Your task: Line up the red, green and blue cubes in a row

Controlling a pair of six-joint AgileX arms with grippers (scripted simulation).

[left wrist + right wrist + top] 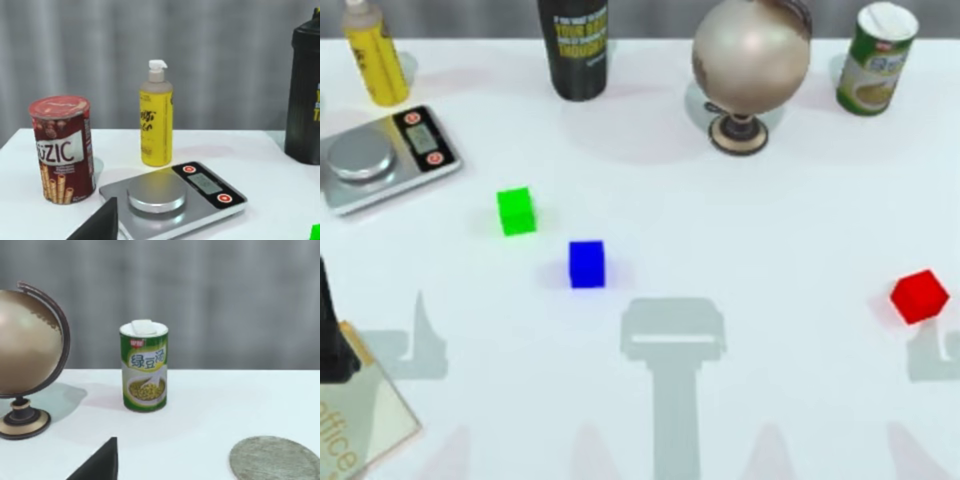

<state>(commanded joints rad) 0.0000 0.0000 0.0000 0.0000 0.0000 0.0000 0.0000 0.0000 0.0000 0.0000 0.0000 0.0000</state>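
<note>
We noted red cube (920, 296) at frame's right edge, nearer right arm; green (517, 211), blue (587, 264) centre-left. Hand states: both empty.

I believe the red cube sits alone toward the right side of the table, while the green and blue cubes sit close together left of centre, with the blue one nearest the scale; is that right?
Not quite: the top view shows the green cube nearest the scale, not the blue cube. The rest holds: the red cube sits alone toward the right.
</note>
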